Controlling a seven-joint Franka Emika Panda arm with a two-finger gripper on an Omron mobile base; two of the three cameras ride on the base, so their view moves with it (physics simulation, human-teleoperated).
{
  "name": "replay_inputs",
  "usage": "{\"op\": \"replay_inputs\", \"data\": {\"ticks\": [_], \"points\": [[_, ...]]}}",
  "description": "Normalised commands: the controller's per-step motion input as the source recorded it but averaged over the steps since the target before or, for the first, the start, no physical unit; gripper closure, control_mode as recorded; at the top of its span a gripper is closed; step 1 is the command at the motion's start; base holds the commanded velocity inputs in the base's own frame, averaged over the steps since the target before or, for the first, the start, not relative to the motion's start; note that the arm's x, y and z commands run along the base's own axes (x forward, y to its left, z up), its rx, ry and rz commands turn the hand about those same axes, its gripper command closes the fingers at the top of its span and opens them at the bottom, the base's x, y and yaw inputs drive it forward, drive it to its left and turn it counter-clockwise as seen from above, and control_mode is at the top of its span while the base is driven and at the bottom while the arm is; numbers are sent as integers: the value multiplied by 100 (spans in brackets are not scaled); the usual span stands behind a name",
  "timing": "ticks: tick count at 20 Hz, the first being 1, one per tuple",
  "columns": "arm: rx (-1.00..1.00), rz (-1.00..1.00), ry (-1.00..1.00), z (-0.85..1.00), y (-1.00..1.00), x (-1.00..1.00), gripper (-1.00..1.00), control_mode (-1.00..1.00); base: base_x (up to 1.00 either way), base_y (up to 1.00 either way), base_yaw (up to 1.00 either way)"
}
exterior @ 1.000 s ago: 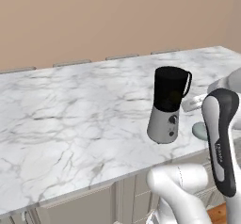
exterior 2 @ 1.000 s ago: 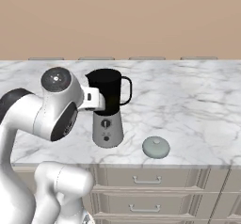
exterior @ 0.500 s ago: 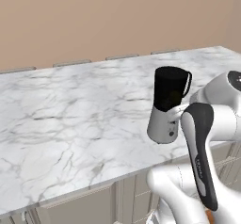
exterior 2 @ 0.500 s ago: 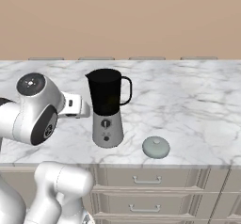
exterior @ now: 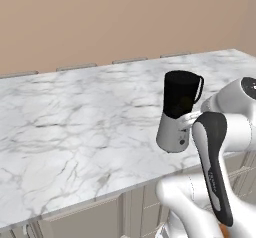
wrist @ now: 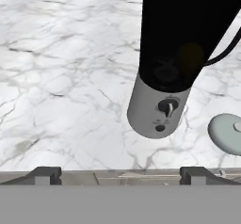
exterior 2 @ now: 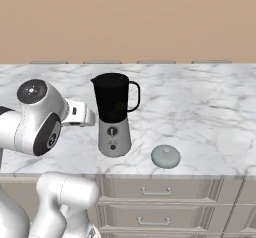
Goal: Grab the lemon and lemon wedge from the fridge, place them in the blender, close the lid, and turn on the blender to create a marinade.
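Hand view: tool wide, empty, facing blender; lid off on counter; likely next: grab lid.

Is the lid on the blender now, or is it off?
Off. The lid lies on the counter beside the blender, whose jug top stands uncovered.

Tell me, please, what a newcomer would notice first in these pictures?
First, the blender, a black jug on a silver base, standing uncovered near the front edge of the marble counter. Next, its pale lid, lying on the counter beside it, apart from the base. The open hand faces the blender's knobs.
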Motion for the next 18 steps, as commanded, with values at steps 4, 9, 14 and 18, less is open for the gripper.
{"op": "replay_inputs", "data": {"ticks": [4, 9, 14, 18], "points": [[0, 0, 0, 0, 0, 0, -100, 100, -13, 3, -1], [0, 0, 0, 0, 0, 0, -100, 100, -74, -5, -6], [0, 0, 0, 0, 0, 0, -100, 100, -83, 0, -23], [0, 0, 0, 0, 0, 0, -100, 100, -49, 12, -52]]}}
